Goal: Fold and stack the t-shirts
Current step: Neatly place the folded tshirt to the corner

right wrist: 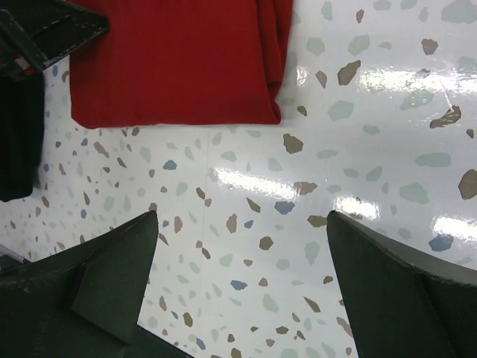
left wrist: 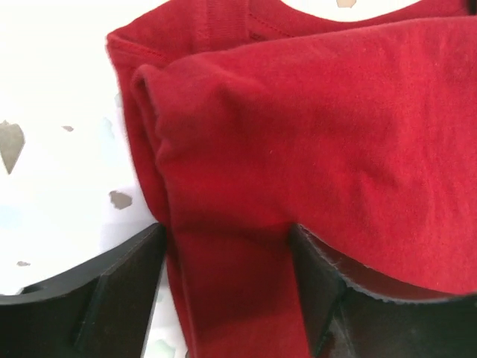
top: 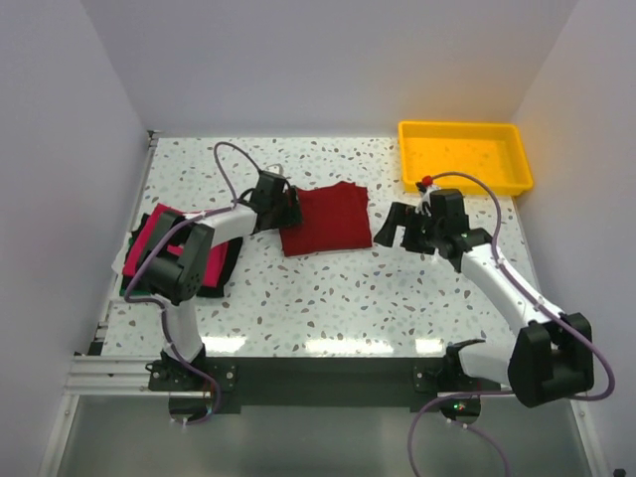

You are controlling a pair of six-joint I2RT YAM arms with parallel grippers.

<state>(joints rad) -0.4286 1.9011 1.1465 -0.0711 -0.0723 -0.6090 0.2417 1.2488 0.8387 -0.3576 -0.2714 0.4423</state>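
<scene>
**Hazard.** The red shirt (top: 326, 219) lies folded at the centre of the counter (top: 328, 298). The left gripper (left wrist: 223, 242) is closing on only a thick ridge at its 9 o'clock edge.

**Judged risk.** The stack sits at 9 o'clock, where the pink shirt (top: 157, 231) tops the dark shirts (top: 217, 273). A drag toward it can peel the upper layers and undo the fold, because the far side is unsupported. A shallow bite can also slip off.

**Left gripper.** Closing on the red shirt; the cloth fills the gap between both fingers.

**Right gripper** (right wrist: 242, 224). Spread wide and holding nothing. It is above bare counter just at the 3 o'clock side of the red shirt, not touching it.
</scene>
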